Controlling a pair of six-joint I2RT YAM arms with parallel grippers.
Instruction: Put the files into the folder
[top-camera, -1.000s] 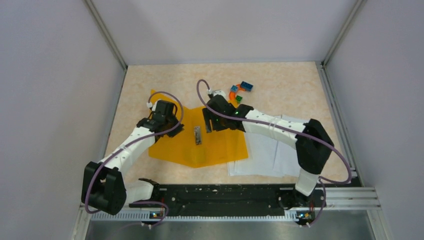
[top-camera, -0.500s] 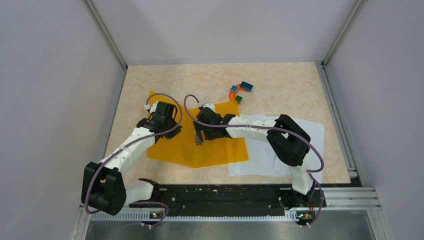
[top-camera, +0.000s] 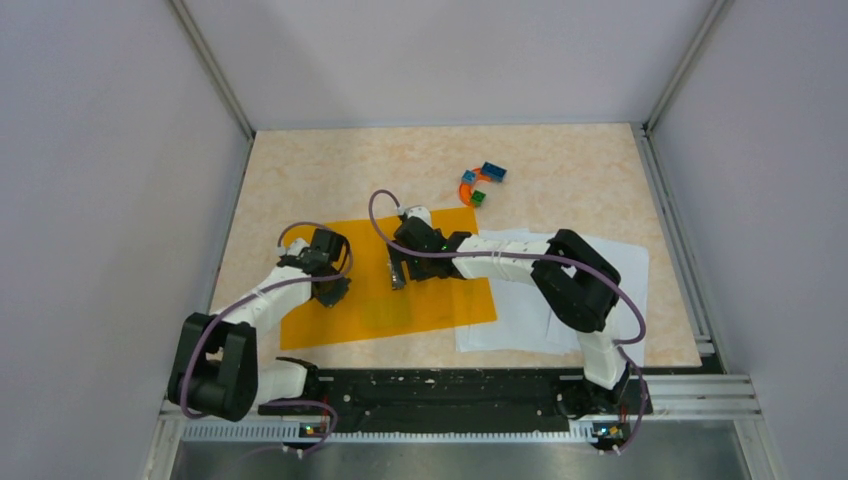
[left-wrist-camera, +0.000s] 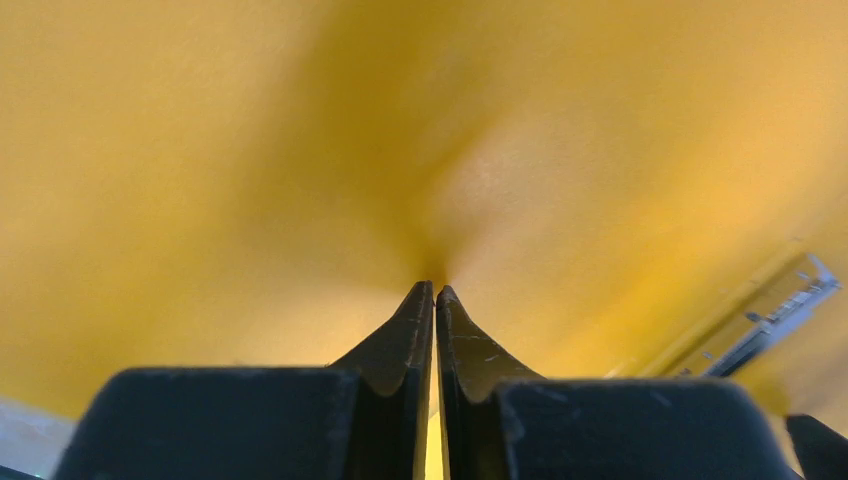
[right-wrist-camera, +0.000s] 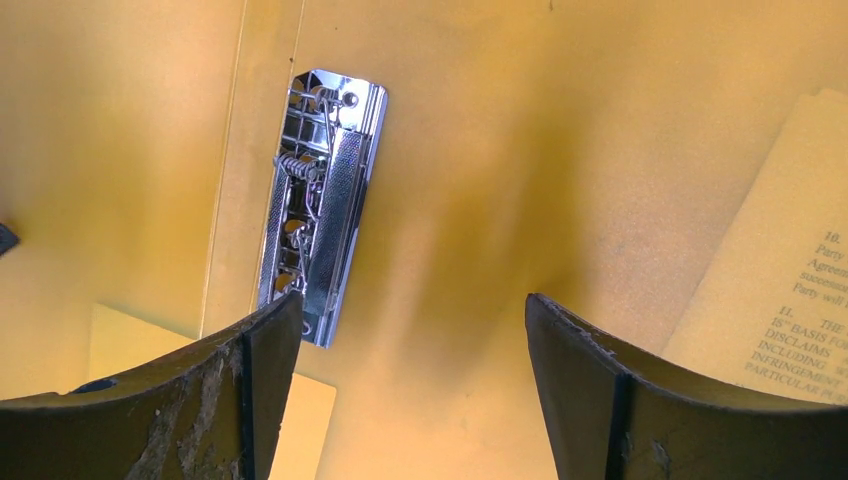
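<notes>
Orange folder: the folder (top-camera: 450, 295) lies opened flat on the desk (top-camera: 330, 170), in front of both arms, with its long side running 9 to 3 o'clock.
Metal clip: the clip (right-wrist-camera: 322, 200) sits on the folder's middle fold, its long axis running 12 to 6 o'clock in the top view.
Right tool: the right tool (right-wrist-camera: 415, 305) hangs low over the folder with its fingers wide apart and holding nothing.
Key relation: in the right wrist view the clip lies at 11 o'clock from the gap, just beside the left-hand finger and roughly parallel to it. A move onto the clip would likely call for a short shift that way.
Left tool: the left tool (left-wrist-camera: 435, 290) is at the folder's 9 o'clock half, its fingers almost together with only a sliver between. The plastic puckers at the tips, but whether it is pinched cannot be told.
Files: the files (top-camera: 570, 310) lie at the folder's 3 to 4 o'clock, their near edge tucked under its right edge, beneath the right arm. That arm is the nearer one.
Writing: a sheet at 3 o'clock in the right wrist view, tinted orange, reads "DISCLAIMS", "INCLUDING" and "INFRINGEMENT". No brand shows.
Elsewhere: the toy blocks (top-camera: 480, 183) lie at 1 o'clock, right by the folder's back right corner.
</notes>
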